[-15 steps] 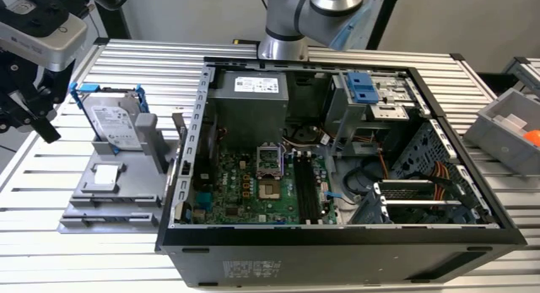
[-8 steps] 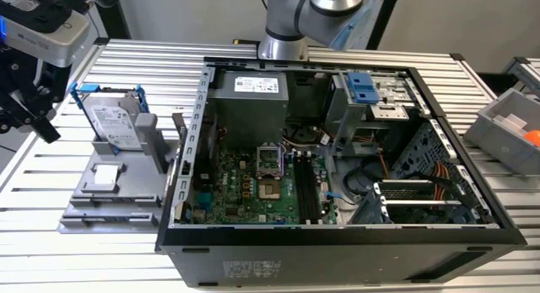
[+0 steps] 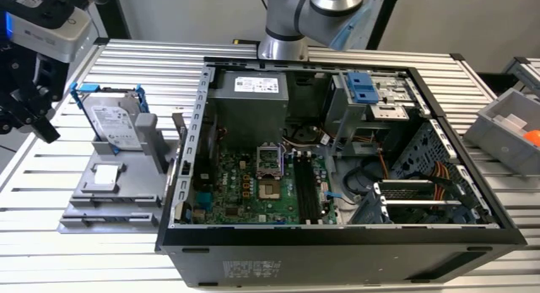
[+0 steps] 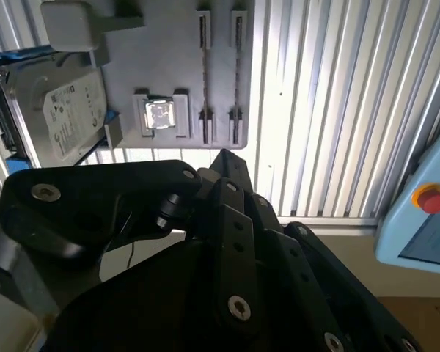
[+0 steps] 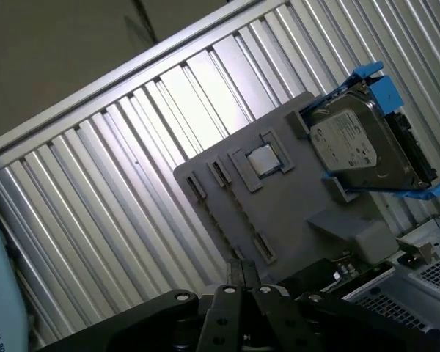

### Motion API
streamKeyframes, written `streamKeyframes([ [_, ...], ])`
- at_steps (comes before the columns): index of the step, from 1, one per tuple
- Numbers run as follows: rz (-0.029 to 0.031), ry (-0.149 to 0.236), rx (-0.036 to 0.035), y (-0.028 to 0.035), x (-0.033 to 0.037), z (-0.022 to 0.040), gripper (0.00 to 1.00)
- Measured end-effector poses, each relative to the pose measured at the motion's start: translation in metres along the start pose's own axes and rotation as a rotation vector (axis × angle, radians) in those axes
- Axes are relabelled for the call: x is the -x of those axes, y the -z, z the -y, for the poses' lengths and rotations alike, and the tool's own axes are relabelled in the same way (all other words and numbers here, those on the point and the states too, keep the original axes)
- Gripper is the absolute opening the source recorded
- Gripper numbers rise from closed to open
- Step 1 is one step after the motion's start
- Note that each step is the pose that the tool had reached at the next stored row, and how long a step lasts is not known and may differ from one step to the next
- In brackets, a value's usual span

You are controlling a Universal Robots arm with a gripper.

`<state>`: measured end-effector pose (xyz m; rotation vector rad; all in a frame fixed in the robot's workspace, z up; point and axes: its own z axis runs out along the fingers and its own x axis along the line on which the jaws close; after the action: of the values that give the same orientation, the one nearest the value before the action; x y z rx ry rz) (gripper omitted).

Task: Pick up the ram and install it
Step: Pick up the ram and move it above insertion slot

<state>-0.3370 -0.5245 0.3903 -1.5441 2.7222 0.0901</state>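
One step is in hand: the approach for pick-up.

Exterior view: my claw [image 3: 30,119] hangs at that view's left, near the grey fixture [image 3: 110,198] on the counter [image 3: 152,59], well apart from the open case [image 3: 337,242]. A thin dark strip [image 3: 179,133] stands between fixture and case; I cannot tell whether it is the ram.

Second wrist view: the fingers [image 4: 227,176] meet at a point, clenched on nothing I can see. The fixture's two narrow grooves [image 4: 204,73] each hold a thin stick.

First wrist view: the hard drive [image 5: 359,143] stands in the fixture.

By my judgement, any grasp calls for opening the claw and aligning it with the ram's long edges.
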Motion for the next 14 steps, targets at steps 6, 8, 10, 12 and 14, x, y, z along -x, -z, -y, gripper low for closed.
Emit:
streamKeyframes([
  [6, -0.0027, 0.06, 0.0023, 0.0, 0.0, 0.0, 0.0],
  [8, -0.0037, 0.082, 0.0031, 0.0, 0.0, 0.0, 0.0],
  [10, -0.0046, 0.102, 0.0039, 0.0, 0.0, 0.0, 0.0],
  [12, -0.0055, 0.124, 0.0047, 0.0, 0.0, 0.0, 0.0],
  [14, -0.0066, 0.147, 0.0056, 0.0, 0.0, 0.0, 0.0],
])
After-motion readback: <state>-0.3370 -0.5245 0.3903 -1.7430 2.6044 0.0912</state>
